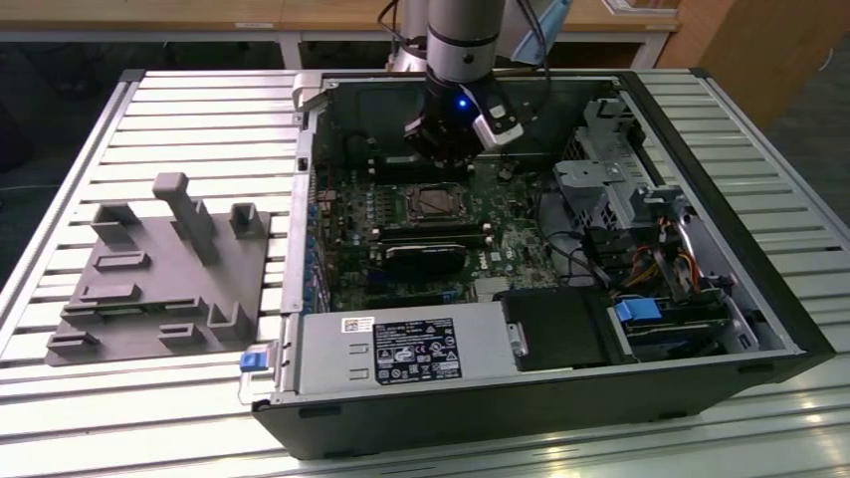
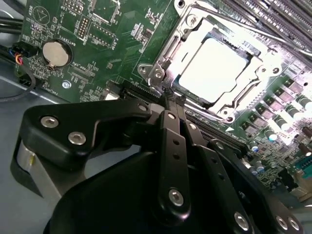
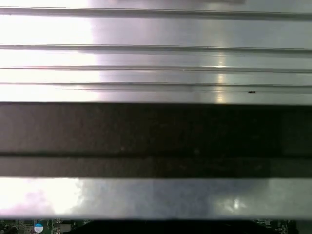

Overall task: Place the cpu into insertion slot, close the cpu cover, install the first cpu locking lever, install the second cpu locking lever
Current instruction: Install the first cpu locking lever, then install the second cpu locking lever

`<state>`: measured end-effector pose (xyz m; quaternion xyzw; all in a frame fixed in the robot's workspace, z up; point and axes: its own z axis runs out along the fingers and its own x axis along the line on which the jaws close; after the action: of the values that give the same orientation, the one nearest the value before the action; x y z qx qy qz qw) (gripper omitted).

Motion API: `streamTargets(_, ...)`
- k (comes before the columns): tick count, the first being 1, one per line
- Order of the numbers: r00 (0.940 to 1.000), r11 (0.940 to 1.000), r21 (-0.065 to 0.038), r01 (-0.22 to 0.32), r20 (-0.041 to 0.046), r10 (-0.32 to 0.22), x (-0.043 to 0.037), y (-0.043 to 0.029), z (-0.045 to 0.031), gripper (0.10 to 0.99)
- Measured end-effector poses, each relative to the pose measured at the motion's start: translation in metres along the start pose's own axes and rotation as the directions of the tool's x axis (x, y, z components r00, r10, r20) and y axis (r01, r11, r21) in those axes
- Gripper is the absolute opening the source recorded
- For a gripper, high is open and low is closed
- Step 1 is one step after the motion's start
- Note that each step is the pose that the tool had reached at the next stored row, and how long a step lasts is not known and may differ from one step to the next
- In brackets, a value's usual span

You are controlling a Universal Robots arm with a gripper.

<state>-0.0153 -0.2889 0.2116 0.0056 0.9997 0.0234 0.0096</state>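
The cpu (image 2: 213,68) lies flat in the insertion slot (image 1: 432,202), its silvery top bright under the light. The cpu cover (image 2: 163,57) lies down around it, with the chip showing through its square window. A thin wire lever (image 2: 253,30) runs along the socket's far edge; I cannot tell whether it is latched. My gripper (image 2: 171,103) hovers just off the socket's near edge with its black fingers (image 2: 168,127) pressed together and nothing between them. In the exterior view the gripper (image 1: 449,159) hangs over the board just behind the socket.
The open computer case (image 1: 743,299) lies on a ribbed metal table (image 1: 133,129). A black card (image 1: 425,261) and memory slots (image 2: 273,14) flank the socket. A drive cage (image 1: 611,189) stands at the exterior view's right, a grey fixture block (image 1: 159,269) at its left.
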Motion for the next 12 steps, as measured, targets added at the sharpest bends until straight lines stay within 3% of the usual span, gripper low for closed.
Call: streamTargets(12,1.0000,1.0000,0.000,0.000,-0.0001,0.000,-0.0001,-0.0033,-0.0002,0.106)
